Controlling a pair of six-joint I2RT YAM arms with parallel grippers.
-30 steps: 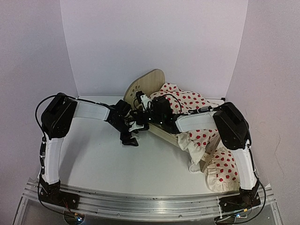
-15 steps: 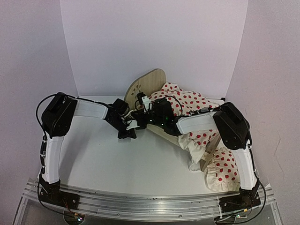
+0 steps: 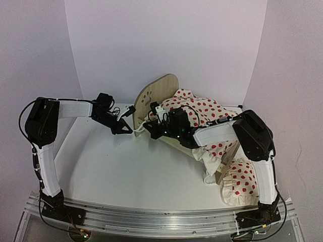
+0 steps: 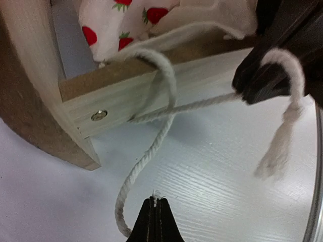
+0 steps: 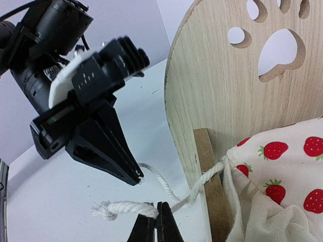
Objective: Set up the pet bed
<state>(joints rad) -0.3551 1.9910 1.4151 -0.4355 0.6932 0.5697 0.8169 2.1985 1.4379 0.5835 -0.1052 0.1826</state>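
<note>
The pet bed (image 3: 159, 91) stands at the back of the table, its paw-print headboard (image 5: 227, 91) upright. A strawberry-print blanket (image 3: 202, 111) lies over it. A white cord (image 4: 146, 151) from the fabric's corner loops round the wooden side rail (image 4: 126, 98) beside the headboard. My left gripper (image 4: 155, 200) is shut on one frayed cord end, low over the table left of the headboard (image 3: 126, 129). My right gripper (image 5: 157, 206) is shut on the other cord end (image 5: 123, 207), close to the rail, a few centimetres from the left fingertips (image 5: 135, 176).
Ruffled red-spotted fabric (image 3: 237, 184) hangs over the low footboard (image 3: 224, 166) near the right arm's base. White walls close the back and sides. An aluminium rail (image 3: 151, 217) runs along the table's near edge.
My left gripper has shut on a cord end and moved back and to the left, drawing the cord out. The right gripper kept its grip and barely moved.
</note>
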